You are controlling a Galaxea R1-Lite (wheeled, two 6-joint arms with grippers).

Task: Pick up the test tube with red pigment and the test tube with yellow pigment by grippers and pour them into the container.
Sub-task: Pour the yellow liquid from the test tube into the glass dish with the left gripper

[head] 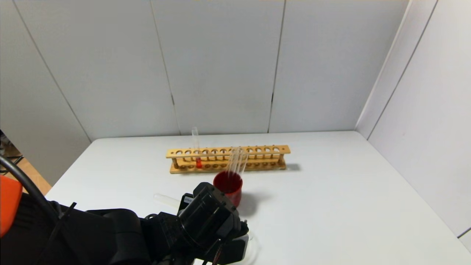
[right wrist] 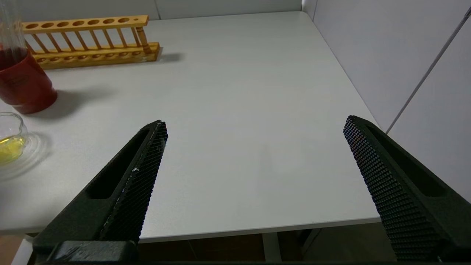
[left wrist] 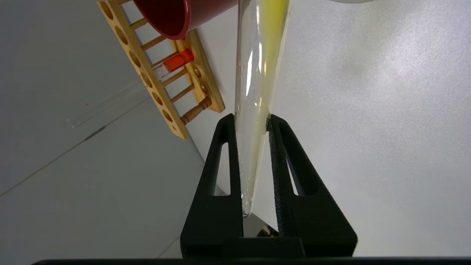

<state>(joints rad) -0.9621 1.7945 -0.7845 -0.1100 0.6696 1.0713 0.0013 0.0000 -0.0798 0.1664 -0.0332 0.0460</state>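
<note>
My left gripper (left wrist: pixel 251 119) is shut on the test tube with yellow pigment (left wrist: pixel 257 73). The tube is tipped, and the yellow liquid lies along it towards its far end. In the head view the left wrist (head: pixel 209 221) is low at the table's front, and one end of the tube (head: pixel 165 200) sticks out to its left. The container (right wrist: pixel 11 140) is a clear beaker holding yellow liquid, mostly hidden under the wrist in the head view. The test tube with red pigment (head: pixel 198 162) stands in the wooden rack (head: pixel 228 158). My right gripper (right wrist: pixel 255 123) is open and empty over the table's front right edge.
A dark red cup (head: pixel 228 186) holding several colourless tubes (head: pixel 237 162) stands just in front of the rack, behind the left wrist. It also shows in the right wrist view (right wrist: pixel 22 84), beside the beaker. Grey walls close the table at the back and right.
</note>
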